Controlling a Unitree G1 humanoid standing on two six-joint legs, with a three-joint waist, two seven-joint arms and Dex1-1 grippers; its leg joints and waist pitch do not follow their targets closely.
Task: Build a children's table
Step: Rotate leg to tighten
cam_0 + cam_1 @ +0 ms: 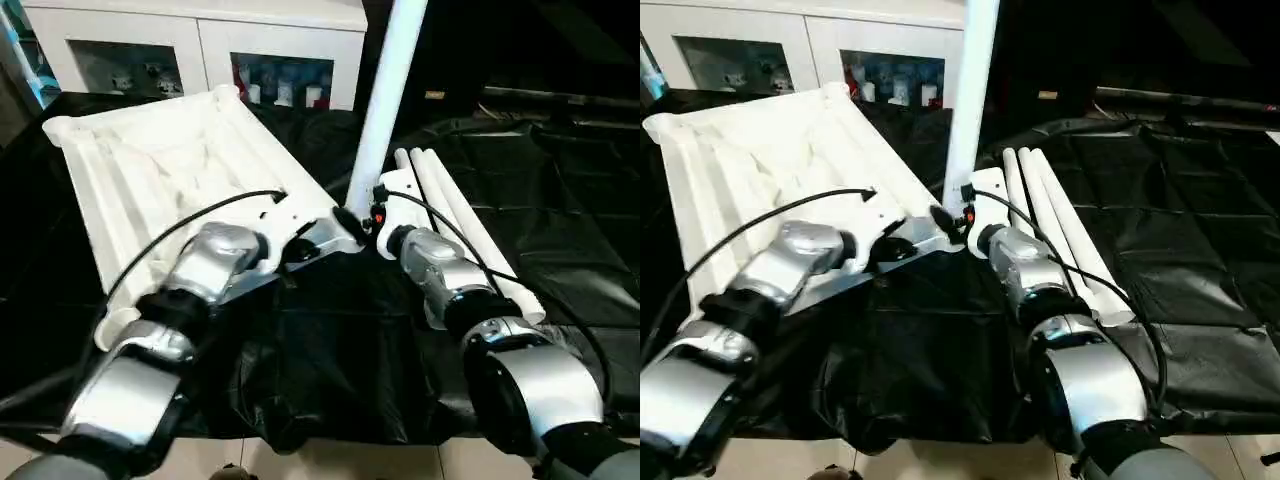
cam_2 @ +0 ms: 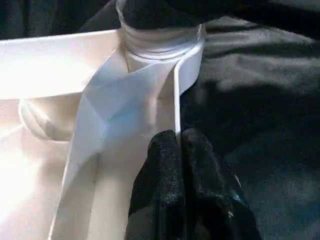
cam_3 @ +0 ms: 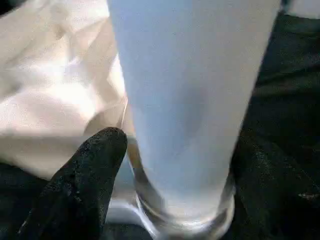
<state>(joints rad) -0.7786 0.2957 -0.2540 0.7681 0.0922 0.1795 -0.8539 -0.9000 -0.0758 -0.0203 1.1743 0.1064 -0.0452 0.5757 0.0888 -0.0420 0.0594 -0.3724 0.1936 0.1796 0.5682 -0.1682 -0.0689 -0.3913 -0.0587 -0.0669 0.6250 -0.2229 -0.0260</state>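
Black cloth (image 1: pixel 560 230) drapes the work table, creased and glossy under the robot's silver forearms. Nearest, the left gripper (image 2: pixel 179 145) is pinched shut on the thin rim wall of the tabletop (image 1: pixel 150 170) — its two fingers pressed together just below the corner socket (image 2: pixel 160 47). The tabletop lies upside down, ribbed underside up, on the robot's left half of the cloth. At that same near corner one white leg (image 1: pixel 385 95) stands upright in the socket, and the right gripper (image 3: pixel 182 160) brackets its base, fingers (image 3: pixel 85 180) spread on either side, slightly clear of the tube. Just to the right, spare legs (image 1: pixel 450 210) lie side by side on the cloth. Beyond — a white cabinet (image 1: pixel 200 35) with glass doors.
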